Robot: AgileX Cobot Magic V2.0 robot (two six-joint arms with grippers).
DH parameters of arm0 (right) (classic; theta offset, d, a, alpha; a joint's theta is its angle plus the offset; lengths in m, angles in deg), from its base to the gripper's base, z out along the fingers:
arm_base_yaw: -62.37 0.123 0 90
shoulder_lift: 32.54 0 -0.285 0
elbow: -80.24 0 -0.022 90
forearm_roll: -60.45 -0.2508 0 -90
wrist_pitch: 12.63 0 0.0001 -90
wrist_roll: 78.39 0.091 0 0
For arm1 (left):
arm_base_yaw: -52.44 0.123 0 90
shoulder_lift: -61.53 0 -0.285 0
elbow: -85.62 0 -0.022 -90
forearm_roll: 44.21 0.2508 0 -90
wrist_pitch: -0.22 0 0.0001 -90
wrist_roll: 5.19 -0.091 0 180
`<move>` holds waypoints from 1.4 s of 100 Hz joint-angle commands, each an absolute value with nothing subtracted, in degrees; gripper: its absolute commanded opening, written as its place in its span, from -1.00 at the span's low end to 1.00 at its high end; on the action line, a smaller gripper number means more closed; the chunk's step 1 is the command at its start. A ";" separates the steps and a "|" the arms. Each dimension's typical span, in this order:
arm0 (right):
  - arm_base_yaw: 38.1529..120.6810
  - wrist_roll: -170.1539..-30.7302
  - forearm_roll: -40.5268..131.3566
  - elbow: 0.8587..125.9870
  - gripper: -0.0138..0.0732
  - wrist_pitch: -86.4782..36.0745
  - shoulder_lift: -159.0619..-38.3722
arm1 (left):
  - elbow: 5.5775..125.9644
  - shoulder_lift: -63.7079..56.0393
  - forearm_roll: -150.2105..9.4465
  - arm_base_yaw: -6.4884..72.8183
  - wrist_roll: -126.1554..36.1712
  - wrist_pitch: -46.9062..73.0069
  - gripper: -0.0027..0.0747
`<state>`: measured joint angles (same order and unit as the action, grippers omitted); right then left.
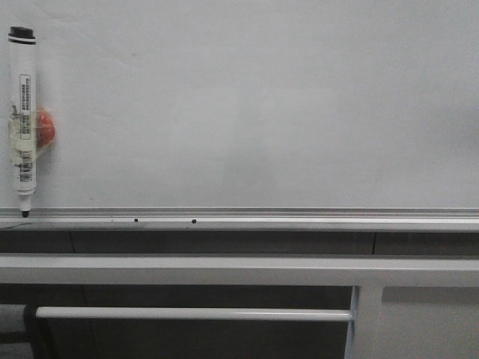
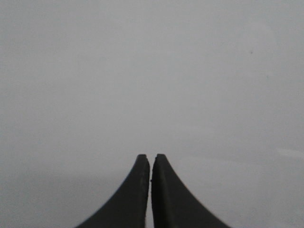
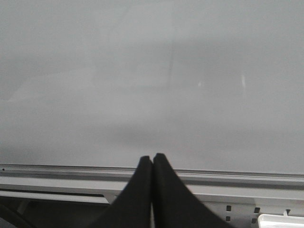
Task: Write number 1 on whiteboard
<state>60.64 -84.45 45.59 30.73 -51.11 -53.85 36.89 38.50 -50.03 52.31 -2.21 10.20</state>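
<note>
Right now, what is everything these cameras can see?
whiteboard: one, plain white, fills the upper part of the front view; no writing on it yet.
rail: one, silver, along the board's bottom edge, with two small dark holes.
marker: one, white with a black cap, upright at the board's far left, tip down near the rail.
red blob: one, beside the marker's middle; cannot tell what it is.
frame bars: grey metal, below the board.
left gripper: one, black, closed, empty, facing the board.
right gripper: one, black, closed, empty, near the rail.
</note>
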 commanded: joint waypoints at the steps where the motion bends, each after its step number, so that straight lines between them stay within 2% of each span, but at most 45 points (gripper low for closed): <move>1: 60.66 -84.58 44.36 32.70 -0.83 -47.14 -55.08 | 38.48 37.37 -50.82 52.14 -2.12 10.49 -0.88; 8: 60.66 -84.58 44.36 32.70 -0.83 -47.14 -55.08 | 38.45 37.37 -50.82 51.78 -2.23 12.76 -0.60; 19: 60.66 -84.58 43.94 32.70 -0.83 -47.14 -55.08 | 37.34 37.37 -52.82 49.91 -2.61 13.74 0.09; 26: 60.66 -84.58 43.94 32.70 -0.83 -47.14 -55.08 | 36.22 37.37 -56.21 48.23 -2.77 13.98 0.31; 54: 60.66 -84.58 43.94 32.70 -0.83 -47.18 -55.08 | 29.17 37.37 -61.25 40.23 -8.59 12.44 0.02; 100: 60.79 -84.58 43.86 32.70 -0.83 -47.18 -55.34 | 17.58 37.37 -63.59 30.57 -8.68 -0.81 0.02; 140: 61.59 -84.71 41.57 32.70 -0.83 -47.81 -55.34 | 13.75 37.37 -62.33 26.60 -9.56 -2.25 0.02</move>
<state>61.44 -84.34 43.18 30.73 -51.32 -54.17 12.88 38.15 -62.35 28.21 -9.20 2.29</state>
